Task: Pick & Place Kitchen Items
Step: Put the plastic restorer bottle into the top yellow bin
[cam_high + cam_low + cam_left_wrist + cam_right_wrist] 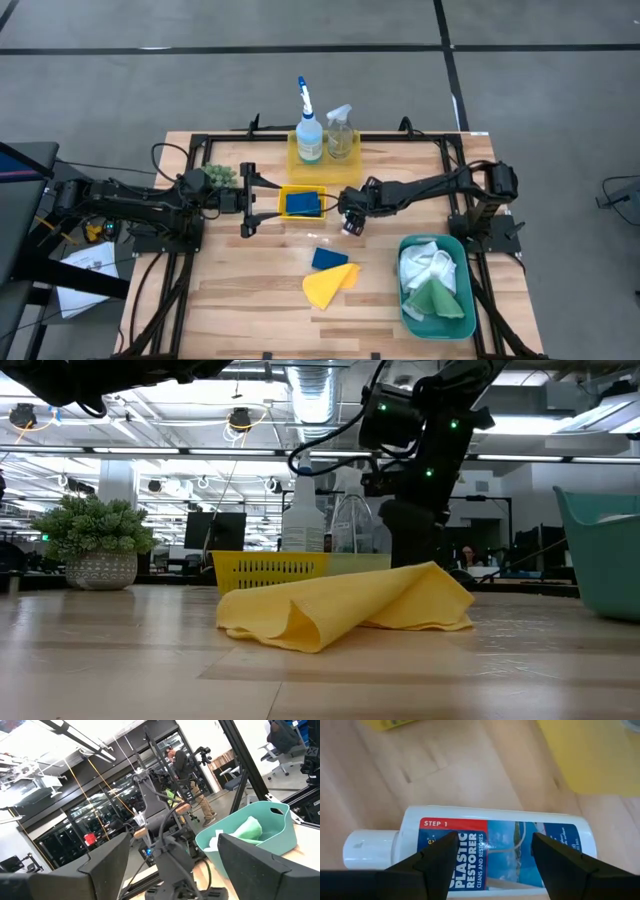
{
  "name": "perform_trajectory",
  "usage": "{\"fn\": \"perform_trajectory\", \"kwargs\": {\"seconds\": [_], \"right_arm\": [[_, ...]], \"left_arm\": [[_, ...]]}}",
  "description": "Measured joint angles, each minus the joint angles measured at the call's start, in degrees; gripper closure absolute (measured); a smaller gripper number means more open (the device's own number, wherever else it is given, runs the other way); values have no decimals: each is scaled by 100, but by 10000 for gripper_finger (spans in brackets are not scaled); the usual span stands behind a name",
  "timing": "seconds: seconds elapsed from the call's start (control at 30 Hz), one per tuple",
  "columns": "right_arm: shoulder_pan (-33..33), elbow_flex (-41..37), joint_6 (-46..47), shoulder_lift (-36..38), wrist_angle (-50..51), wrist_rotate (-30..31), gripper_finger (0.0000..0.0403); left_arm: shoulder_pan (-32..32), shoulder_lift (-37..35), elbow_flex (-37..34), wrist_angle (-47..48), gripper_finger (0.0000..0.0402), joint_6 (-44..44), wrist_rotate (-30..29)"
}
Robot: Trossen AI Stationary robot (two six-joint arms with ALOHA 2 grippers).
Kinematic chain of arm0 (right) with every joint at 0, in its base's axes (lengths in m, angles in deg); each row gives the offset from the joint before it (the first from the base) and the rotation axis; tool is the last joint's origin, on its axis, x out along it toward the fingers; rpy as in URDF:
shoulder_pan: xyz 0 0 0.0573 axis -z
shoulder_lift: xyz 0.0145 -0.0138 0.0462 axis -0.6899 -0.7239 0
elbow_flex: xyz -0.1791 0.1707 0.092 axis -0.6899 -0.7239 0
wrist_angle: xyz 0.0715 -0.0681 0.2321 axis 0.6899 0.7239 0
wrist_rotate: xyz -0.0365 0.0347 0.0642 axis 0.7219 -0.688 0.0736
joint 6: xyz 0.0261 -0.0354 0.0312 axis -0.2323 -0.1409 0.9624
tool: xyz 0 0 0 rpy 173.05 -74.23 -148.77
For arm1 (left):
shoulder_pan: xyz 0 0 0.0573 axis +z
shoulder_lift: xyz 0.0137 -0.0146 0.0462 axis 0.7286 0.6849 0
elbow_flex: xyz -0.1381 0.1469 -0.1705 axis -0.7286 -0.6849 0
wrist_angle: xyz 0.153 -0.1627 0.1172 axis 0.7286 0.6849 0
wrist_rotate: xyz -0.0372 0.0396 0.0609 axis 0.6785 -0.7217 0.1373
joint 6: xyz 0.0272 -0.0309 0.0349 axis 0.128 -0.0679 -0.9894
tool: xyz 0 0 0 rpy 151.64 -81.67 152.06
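the left end effector waits wide open at the left side of the bench, beside the small yellow tray that holds a blue sponge. behind it, a second yellow tray carries the blue-white spray bottle and the clear spray bottle. mid-bench, the right end effector points down, its fingers spread wide over a small white bottle lying on its side, with a red and blue label reading "plastic restorer"; from above the arm hides most of it. nearer the front lie another blue sponge and a folded yellow cloth, touching. at right, the teal bin holds a white cloth and a green cloth.
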Motion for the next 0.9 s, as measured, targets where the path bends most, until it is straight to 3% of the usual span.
{"fn": "perform_trajectory", "kwargs": {"seconds": [0.33, 0.63, 0.9], "right_arm": [[-403, 465, -365, -7, 389, 88, 155], [-1077, 548, -1867, 11, 381, 175, 155], [-1562, 541, -2264, 15, 775, 211, 155]], "left_arm": [[-2, 0, 0, 17, 103, 1, -1], [0, 0, 0, 58, 103, 0, 0], [0, 0, 0, 58, 103, 0, 0]]}}
